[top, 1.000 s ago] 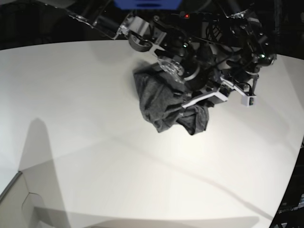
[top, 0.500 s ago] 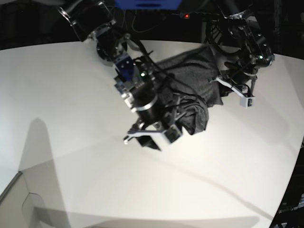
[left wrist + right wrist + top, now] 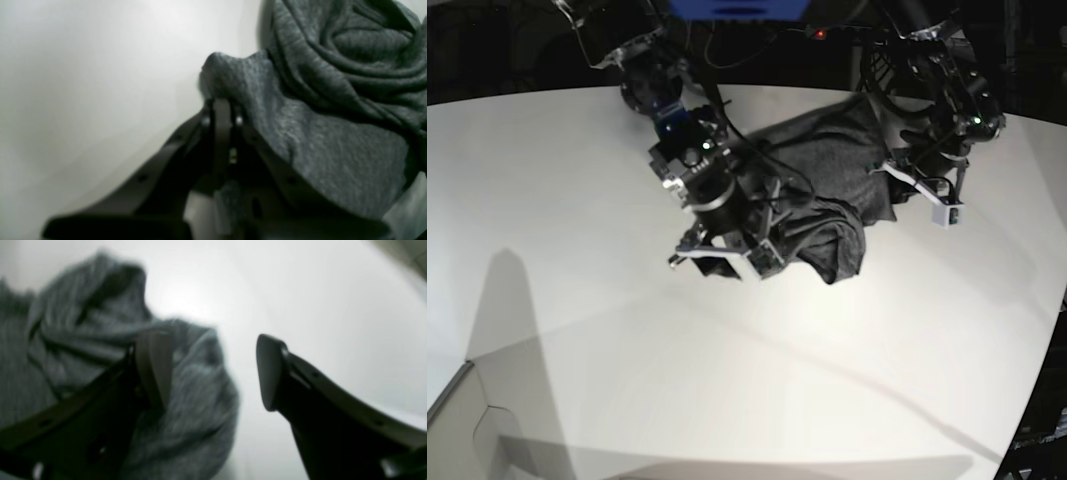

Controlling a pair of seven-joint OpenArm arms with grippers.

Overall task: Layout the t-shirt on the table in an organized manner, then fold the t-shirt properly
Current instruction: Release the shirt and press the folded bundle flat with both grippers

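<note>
The right gripper (image 3: 725, 262) is now standing with its fingers (image 3: 156, 366) wide apart and nothing between them, where a second earlier it was above the bunched cloth; it has swung out over the near-left edge of the t-shirt (image 3: 827, 185). The left gripper (image 3: 220, 110) is remaining clamped on a fold of the shirt at the right side. The shirt is still a heavily creased mass lying toward the far side of the table (image 3: 577, 250). In judgement, spreading is under way but no flat layout exists yet, and the right arm is being repositioned for a fresh hold. The tabletop is showing white, matte and bare around the cloth; the room beyond it is lying in darkness.
</note>
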